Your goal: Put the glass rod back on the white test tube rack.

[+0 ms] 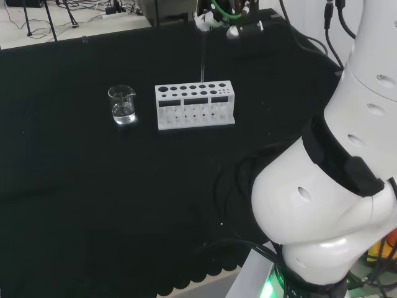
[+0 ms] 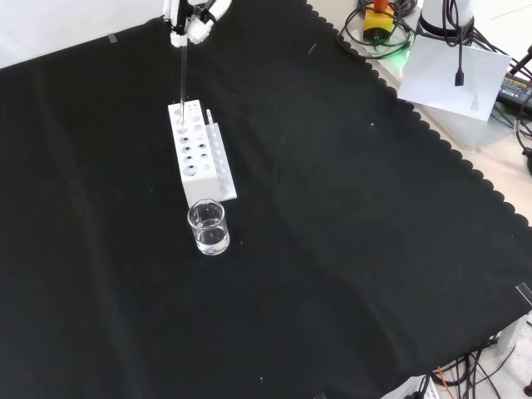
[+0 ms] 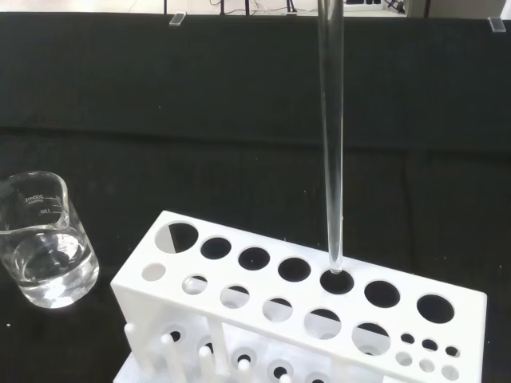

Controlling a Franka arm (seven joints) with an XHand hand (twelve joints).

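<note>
Pinched between the fingers of the hand [image 2: 189,18] at the top of the front view is the glass rod [image 2: 183,75], hanging upright with its lower tip right at the top plate of the white test tube rack [image 2: 199,154]. From the wrist camera the rod [image 3: 331,136] comes down straight and its rounded tip sits at the mouth of one of the large holes in the rack's [image 3: 295,295] back row — whether it has gone into the hole or is just at the rim I cannot tell.

In the head view, going left to right: a small glass beaker [image 1: 122,104] with a little clear liquid in the bottom stands on the black cloth [image 1: 93,186], then, near it but apart, the rack [image 1: 195,105] with its rows of round holes. The rod [image 1: 203,56] rises as a faint upright line above the right half of the rack, up to the hand [image 1: 226,18] at the view's top edge. To the right are the arm's big white links [image 1: 335,186].

In the front view the beaker [image 2: 208,227] stands just below the rack's near end, close to it — the wrist view shows a gap between them.
</note>
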